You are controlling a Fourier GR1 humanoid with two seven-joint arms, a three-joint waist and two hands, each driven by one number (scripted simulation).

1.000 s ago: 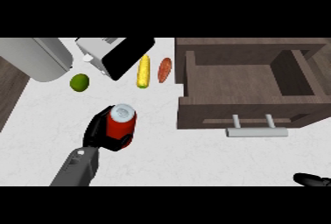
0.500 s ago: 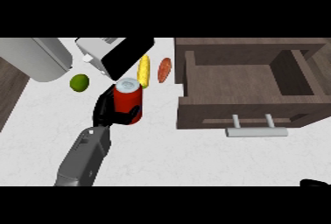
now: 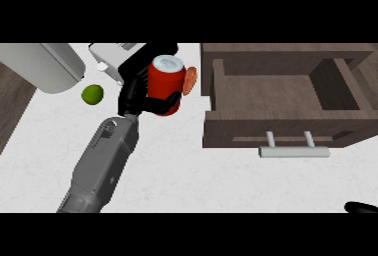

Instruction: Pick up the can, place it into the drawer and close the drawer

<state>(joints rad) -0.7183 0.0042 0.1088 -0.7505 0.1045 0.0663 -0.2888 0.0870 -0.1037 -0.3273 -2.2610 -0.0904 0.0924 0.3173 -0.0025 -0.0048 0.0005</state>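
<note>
Can (image 3: 167,80) is what we carry. Nearest us, our right hand (image 3: 360,207) barely shows at the lower edge; its state we cannot tell. Farther on, our left hand (image 3: 134,98) is curled round the can's side, holding it upright. We judge it light, rigid, smooth-walled and easily dented, best held mid-body as now. The drawer (image 3: 280,133) stands open to the hand's right.
</note>
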